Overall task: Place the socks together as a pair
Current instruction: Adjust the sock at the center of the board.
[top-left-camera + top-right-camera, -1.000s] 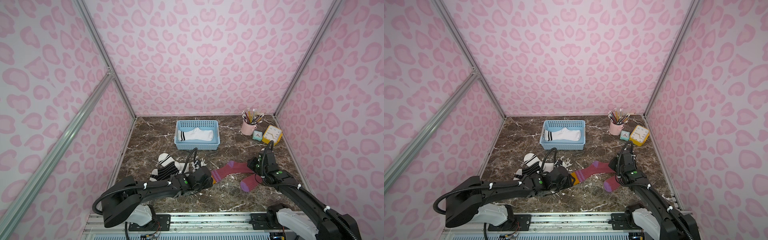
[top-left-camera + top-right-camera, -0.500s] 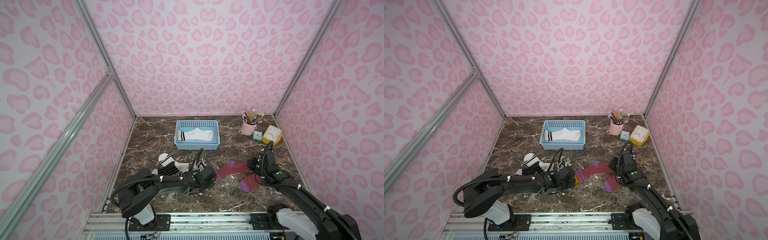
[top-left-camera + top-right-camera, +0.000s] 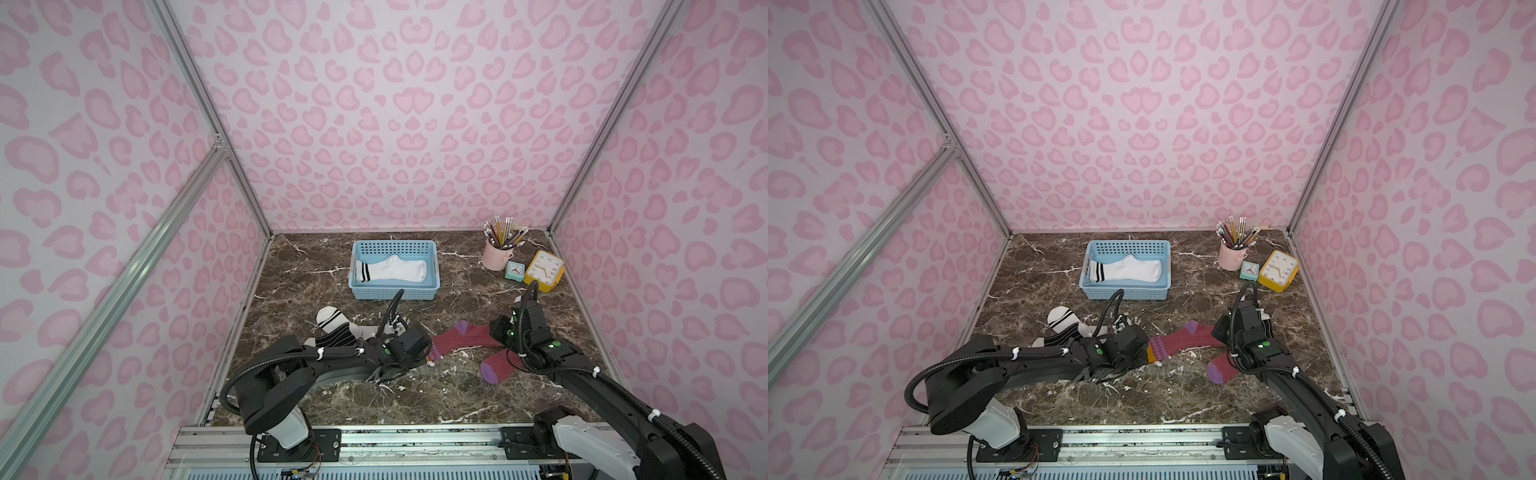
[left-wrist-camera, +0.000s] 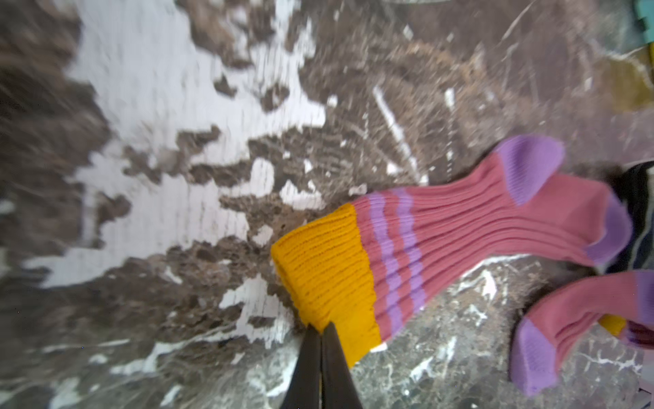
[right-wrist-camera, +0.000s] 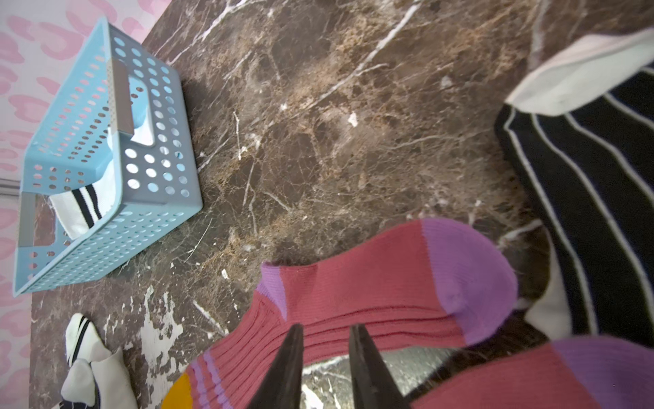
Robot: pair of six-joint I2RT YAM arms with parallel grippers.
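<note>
A: Entry: left gripper (image 4: 320, 324). Change?
B: Open a second ago; now clamped on cuff (image 4: 325, 269) of maroon sock (image 3: 465, 338). Likely ready to drag toward mate (image 3: 498, 368).
A: Entry: right gripper (image 5: 327, 327)?
B: Slightly parted over same sock's foot; no grip seen.
A: Location, look?
B: Before basket (image 3: 395, 294), robot's side; mate just beside. Ribbed, limp, flat; purple toe.

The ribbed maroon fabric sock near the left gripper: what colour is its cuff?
Mustard yellow; the cuff shows best in the left wrist view.
</note>
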